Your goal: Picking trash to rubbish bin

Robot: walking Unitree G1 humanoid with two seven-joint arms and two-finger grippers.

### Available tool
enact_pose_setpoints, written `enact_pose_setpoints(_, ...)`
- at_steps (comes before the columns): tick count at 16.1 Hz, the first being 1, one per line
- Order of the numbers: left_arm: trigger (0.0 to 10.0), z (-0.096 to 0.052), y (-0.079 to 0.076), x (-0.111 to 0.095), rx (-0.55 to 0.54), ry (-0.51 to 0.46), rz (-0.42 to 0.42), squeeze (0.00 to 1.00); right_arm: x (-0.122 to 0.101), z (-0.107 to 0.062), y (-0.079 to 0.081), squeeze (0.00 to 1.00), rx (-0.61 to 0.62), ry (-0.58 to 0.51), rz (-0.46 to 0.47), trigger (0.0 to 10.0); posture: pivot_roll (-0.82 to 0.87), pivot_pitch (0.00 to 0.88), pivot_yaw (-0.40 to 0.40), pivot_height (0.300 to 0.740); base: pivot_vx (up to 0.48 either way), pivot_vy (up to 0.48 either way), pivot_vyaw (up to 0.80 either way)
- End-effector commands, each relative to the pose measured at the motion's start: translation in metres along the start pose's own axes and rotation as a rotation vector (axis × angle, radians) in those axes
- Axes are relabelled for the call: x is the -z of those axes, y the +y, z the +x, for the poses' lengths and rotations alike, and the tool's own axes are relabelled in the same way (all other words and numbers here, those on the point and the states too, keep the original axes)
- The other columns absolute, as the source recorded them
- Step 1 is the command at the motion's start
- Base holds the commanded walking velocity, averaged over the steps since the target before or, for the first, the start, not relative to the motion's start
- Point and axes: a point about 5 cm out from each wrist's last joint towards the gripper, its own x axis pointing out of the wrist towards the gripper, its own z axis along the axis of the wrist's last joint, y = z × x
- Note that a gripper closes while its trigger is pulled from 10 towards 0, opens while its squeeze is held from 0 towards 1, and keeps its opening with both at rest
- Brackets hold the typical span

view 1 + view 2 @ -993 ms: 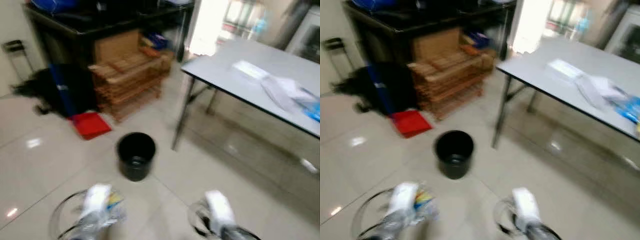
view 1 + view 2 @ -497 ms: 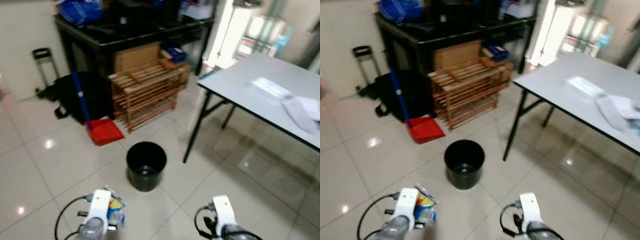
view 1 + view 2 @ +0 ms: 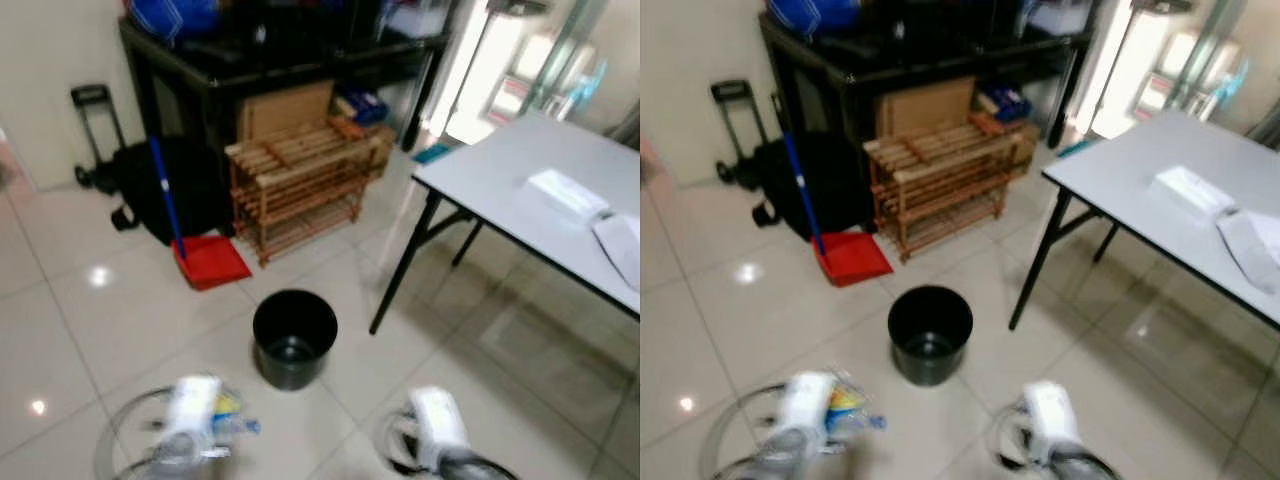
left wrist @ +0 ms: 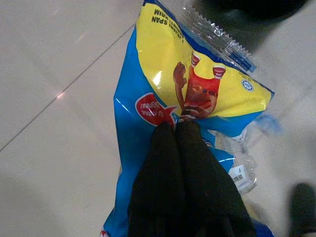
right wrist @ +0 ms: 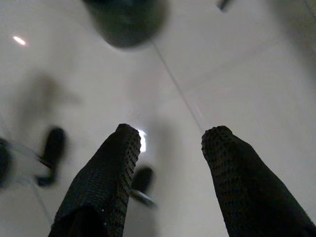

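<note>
black bin [image 3: 294, 338] sits nearer and more central than a second ago. left gripper [image 4: 177, 129] pinches the snack wrapper [image 4: 163, 89]; right gripper [image 5: 170, 138] gapes empty, so the drop looks close.

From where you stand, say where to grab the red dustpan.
Probably the blue handle, mid-length: it stands nearly upright before the black bag, while the red dustpan lies flat. Come from the open floor side with the open right pincer; the left pincer is shut on a snack wrapper.

Glossy plastic snack wrapper [image 4: 173, 94]; glossy floor tiles [image 3: 90, 330]; slatted wood rack [image 3: 305, 180]; textured black fingers [image 5: 106, 182].
</note>
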Motion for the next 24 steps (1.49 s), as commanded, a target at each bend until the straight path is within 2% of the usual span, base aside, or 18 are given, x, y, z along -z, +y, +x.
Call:
enact_pose_setpoints(1,10.0,0.0001,-0.0134,-0.0051,0.031,-0.013,-0.006,0.0,0.0069,-0.0041,-0.0148,0.0,0.044,0.012,0.017,10.0,0.02,0.031,-0.089,0.74,0.0,0.0,0.0)
enact_pose_setpoints(8,10.0,0.0005,-0.013,-0.0067,0.03,-0.015,-0.008,0.0,0.0023,-0.0034,-0.0137,0.0,0.04,-0.016,0.051,10.0,0.02,0.039,-0.086,0.74,0.0,0.0,0.0)
enact_pose_setpoints(10,10.0,0.0005,-0.0134,-0.007,0.031,-0.015,-0.008,0.0,0.0006,-0.0032,-0.0146,0.0,0.041,-0.011,0.0,10.0,0.02,0.04,-0.088,0.74,0.0,0.0,0.0)
enact_pose_setpoints(13,10.0,0.0005,-0.0141,-0.0071,0.032,-0.015,-0.006,0.0,0.0014,-0.0031,-0.0136,0.0,0.035,-0.009,0.023,10.0,0.02,0.04,-0.089,0.74,0.0,0.0,0.8)
enact_pose_setpoints(16,10.0,0.0004,-0.0143,-0.0068,0.029,-0.014,-0.004,0.0,0.0015,-0.0034,-0.0145,0.0,0.04,-0.015,0.04,10.0,0.02,0.039,-0.088,0.74,0.0,0.0,0.0)
enact_pose_setpoints(24,10.0,0.0003,-0.0124,-0.0048,0.019,-0.004,0.008,0.0,0.0027,-0.0035,-0.0144,0.0,0.039,-0.01,0.047,10.0,0.02,0.041,-0.089,0.74,0.271,0.0,0.0)
